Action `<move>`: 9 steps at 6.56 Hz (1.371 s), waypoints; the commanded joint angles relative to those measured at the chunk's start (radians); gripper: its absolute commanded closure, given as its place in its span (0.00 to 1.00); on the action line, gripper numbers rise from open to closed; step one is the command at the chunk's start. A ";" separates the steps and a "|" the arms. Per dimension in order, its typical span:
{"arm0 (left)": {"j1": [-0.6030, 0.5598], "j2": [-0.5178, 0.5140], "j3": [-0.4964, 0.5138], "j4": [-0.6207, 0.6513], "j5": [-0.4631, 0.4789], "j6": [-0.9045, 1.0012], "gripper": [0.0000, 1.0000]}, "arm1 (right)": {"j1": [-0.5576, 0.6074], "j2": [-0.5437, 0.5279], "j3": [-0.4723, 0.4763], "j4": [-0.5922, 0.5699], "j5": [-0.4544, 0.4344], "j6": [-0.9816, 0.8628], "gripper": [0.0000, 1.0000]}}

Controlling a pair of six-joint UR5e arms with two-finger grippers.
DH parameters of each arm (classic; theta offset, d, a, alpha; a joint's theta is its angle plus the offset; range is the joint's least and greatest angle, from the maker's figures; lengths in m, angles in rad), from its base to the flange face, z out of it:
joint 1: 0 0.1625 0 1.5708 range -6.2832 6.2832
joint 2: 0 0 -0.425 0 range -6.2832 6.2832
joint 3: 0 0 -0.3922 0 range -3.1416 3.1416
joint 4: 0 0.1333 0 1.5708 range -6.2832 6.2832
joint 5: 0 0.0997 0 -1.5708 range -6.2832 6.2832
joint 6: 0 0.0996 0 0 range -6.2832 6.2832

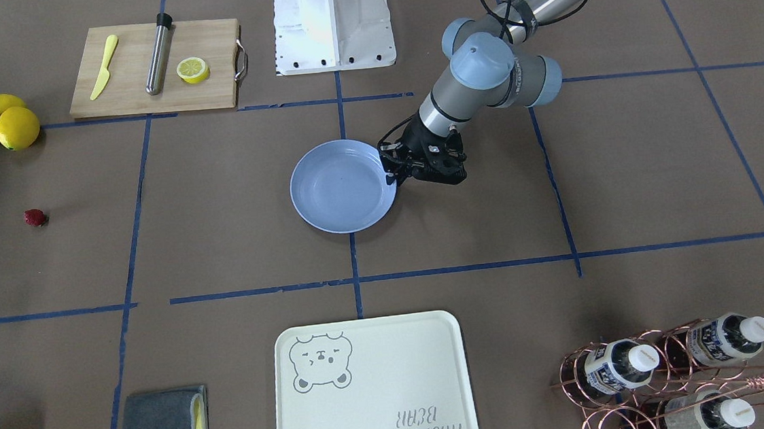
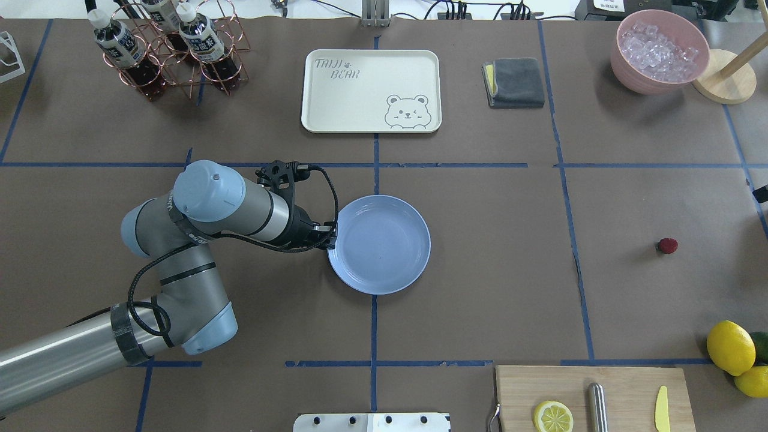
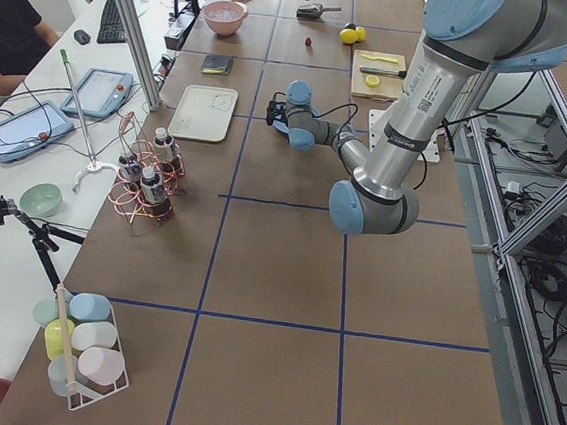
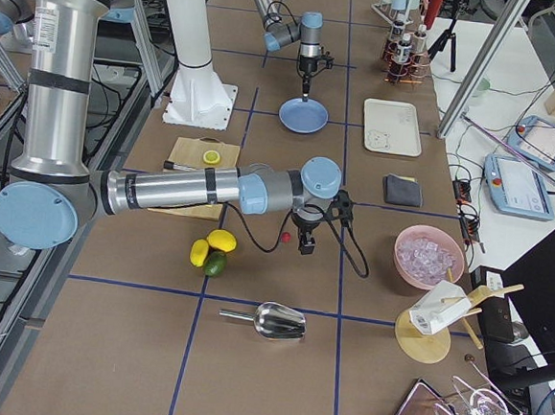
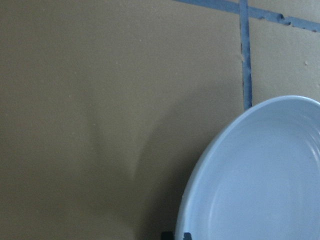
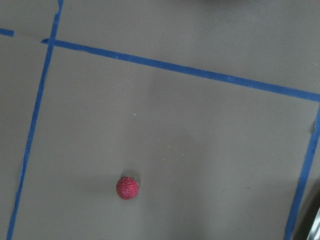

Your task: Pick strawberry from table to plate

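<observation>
**tapegrid:** Brown paper table [image 1: 216, 186] with blue tape lines [image 1: 468, 268]. The strawberry [image 1: 34, 217] sits alone on it, way over on the robot's right, near the lemons [image 1: 17, 127] and well apart from the plate [image 1: 343, 197]. Plate's empty, so the pick isn't done yet.

**ur5fan:** Yep. The right gripper [image 4: 305, 249] hangs just beside the berry in the side view, and its fingers are wide open. Its wrist camera has the berry low and left of centre, so it's probably not lined up.

**tapegrid:** That's the worry. It's a tiny round thing. If one finger clips it on the way down it rolls off, or it squirts out of the pinch.

**ur5fan:** And the left gripper [image 1: 398, 172] is parked right at the plate's rim. Can't tell whether it's pinching the rim or just next to it. If it bumps the plate, the drop spot moves. The two arms could also crowd each other over it.
</observation>
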 commanded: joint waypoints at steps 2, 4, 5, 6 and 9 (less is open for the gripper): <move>-0.028 0.054 -0.090 0.000 -0.001 -0.004 0.14 | -0.296 -0.015 -0.029 0.399 -0.283 0.562 0.00; -0.071 0.069 -0.115 0.010 -0.009 -0.003 0.14 | -0.405 -0.015 -0.110 0.499 -0.306 0.671 0.00; -0.071 0.071 -0.118 0.010 -0.006 -0.004 0.14 | -0.414 -0.034 -0.120 0.499 -0.306 0.671 0.00; -0.071 0.071 -0.122 0.010 -0.006 -0.004 0.13 | -0.417 -0.032 -0.140 0.500 -0.304 0.671 0.04; -0.069 0.078 -0.120 0.010 0.000 -0.006 0.12 | -0.423 -0.031 -0.163 0.500 -0.316 0.673 0.11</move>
